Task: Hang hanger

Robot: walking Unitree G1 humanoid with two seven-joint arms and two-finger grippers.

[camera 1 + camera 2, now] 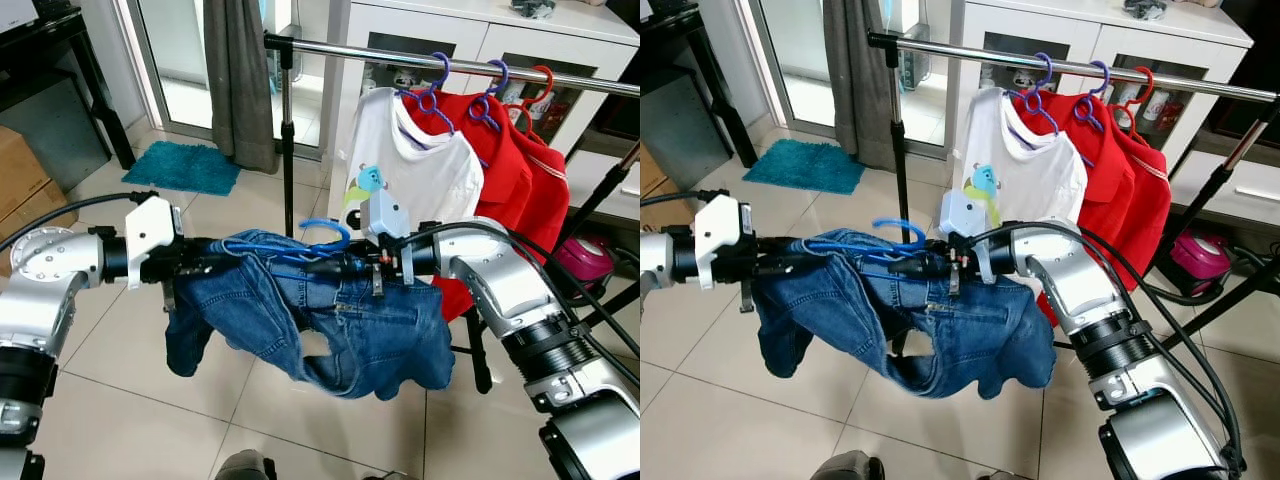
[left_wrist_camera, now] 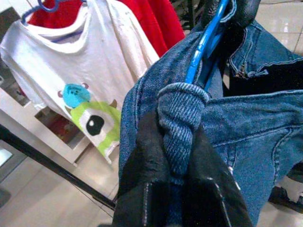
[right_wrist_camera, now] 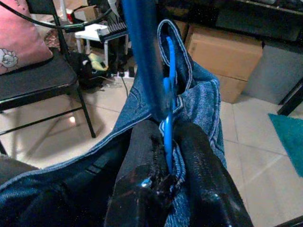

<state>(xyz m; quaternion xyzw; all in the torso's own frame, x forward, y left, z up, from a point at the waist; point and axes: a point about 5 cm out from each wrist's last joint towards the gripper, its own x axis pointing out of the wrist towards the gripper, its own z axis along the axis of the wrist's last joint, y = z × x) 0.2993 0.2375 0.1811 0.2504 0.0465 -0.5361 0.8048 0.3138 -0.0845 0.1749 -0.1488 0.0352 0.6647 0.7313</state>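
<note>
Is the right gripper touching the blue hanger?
Touching. The right wrist view shows the right gripper with its fingers pinched on the blue hanger.

Two arms of silver-grey metal, built of rounded, jointed segments with ribbed black collars between them; the left shoulder housing carries a ring of small screws. Each wrist bears a white boxy camera housing, the right one pale blue-white, with black cables looping along both forearms. Left gripper (image 2: 182,189) and right gripper (image 3: 168,189): paired long black fingers, matte and slightly scuffed.
</note>
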